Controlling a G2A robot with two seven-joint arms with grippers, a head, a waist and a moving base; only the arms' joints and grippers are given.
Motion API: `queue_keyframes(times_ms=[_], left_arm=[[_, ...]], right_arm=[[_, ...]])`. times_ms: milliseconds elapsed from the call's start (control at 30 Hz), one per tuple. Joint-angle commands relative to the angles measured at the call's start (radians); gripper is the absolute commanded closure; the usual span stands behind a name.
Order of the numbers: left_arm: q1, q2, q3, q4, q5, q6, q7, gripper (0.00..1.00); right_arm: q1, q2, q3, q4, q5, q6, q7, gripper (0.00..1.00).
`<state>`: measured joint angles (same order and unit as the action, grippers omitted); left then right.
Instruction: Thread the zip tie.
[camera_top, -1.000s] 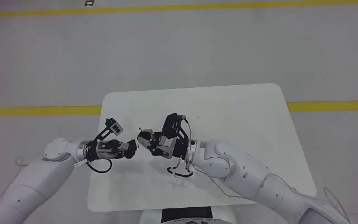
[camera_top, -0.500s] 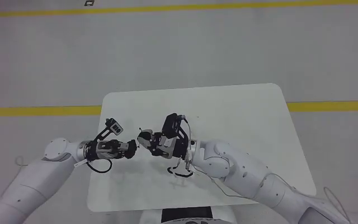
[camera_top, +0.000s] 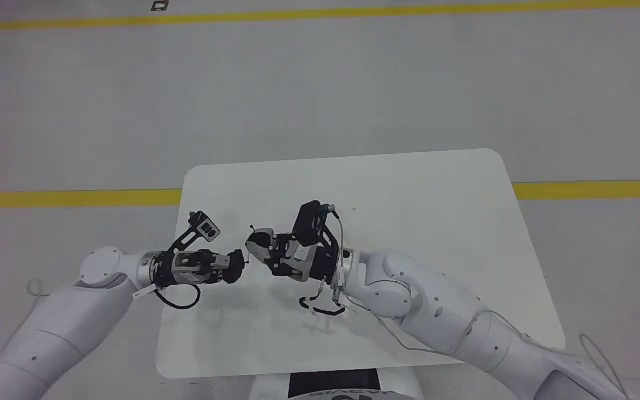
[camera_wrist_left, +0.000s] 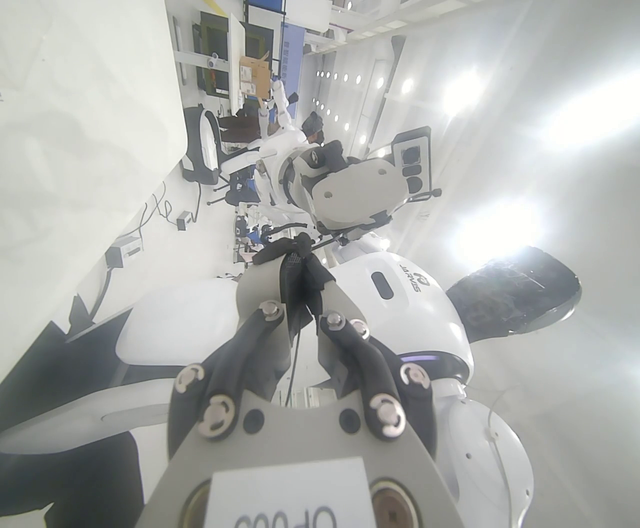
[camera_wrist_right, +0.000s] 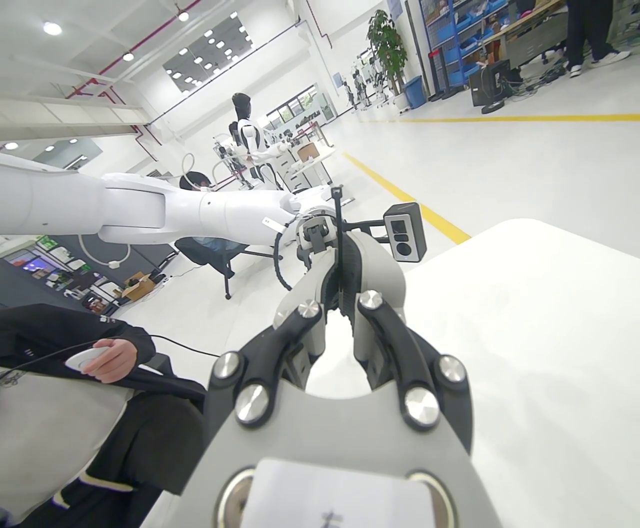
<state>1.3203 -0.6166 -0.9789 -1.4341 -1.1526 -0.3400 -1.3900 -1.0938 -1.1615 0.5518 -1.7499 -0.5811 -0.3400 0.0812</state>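
My right pincer (camera_wrist_right: 340, 265) is clenched on the zip tie (camera_wrist_right: 338, 215) strap, head poking past the fingertips, my left pincer (camera_wrist_left: 296, 255) clenched on its other end, tips close together, above the worktop (camera_top: 430, 200) near its left edge.

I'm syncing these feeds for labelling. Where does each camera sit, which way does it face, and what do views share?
Top view: above the arms, looking down at the table; both arms show.
Left wrist view: on the left wrist, facing along the left gripper toward the right gripper and torso.
Right wrist view: on the right wrist, facing along its gripper and the zip tie toward the left arm.
Shared: both grippers, close together.
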Motion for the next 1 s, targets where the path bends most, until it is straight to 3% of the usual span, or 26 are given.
queue_keyframes(times_ms=[0,967], left_arm=[[0.0,0.0,0.0,0.0,0.0,0.0,0.0,1.0],[0.0,0.0,0.0,0.0,0.0,0.0,0.0,1.0]], right_arm=[[0.001,0.0,-0.002,0.001,0.001,0.0,0.004,1.0],[0.006,0.001,-0.009,0.008,-0.005,0.0,-0.013,1.0]])
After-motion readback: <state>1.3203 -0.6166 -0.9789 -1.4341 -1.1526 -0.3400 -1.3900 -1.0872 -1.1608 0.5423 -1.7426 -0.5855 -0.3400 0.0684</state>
